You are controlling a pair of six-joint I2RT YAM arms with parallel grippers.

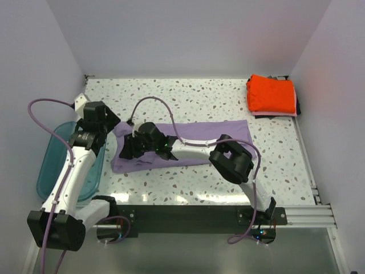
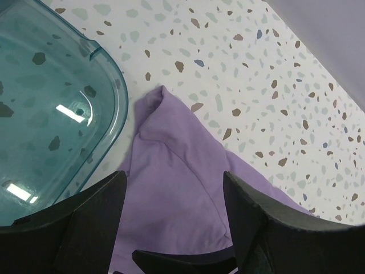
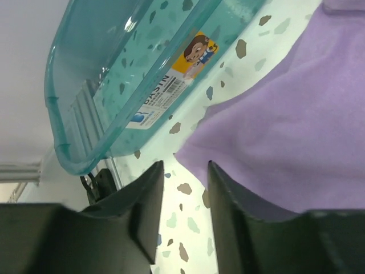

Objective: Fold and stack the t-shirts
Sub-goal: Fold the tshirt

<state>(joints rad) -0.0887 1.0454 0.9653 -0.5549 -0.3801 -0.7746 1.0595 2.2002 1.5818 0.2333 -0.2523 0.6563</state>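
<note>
The lavender t-shirt (image 1: 228, 130) lay spread flat across the middle of the speckled bench (image 1: 188, 91). It was a wide, plain band of cloth. Its left end was rumpled into a soft pointed flap just beside the teal tub (image 1: 48, 171). The right arm (image 1: 194, 145) reached across it.

The orange-red t-shirt (image 1: 270, 93) sat folded in a neat square at the far right corner, on thin pink and dark layers (image 1: 296, 106) that showed only at its edges.

The left pincer (image 2: 177, 222) hovered over the lavender flap with its fingers spread wide and nothing between them. The right pincer (image 3: 185, 211) hung low at the shirt's near left corner, its fingers a narrow gap apart over bare bench, gripping nothing.

The tub's side wall bore a sticker (image 3: 171, 77). It showed a cartoon child's face on yellow, a barcode, and blue capitals that seemed to read "BASTIN", though not surely.
</note>
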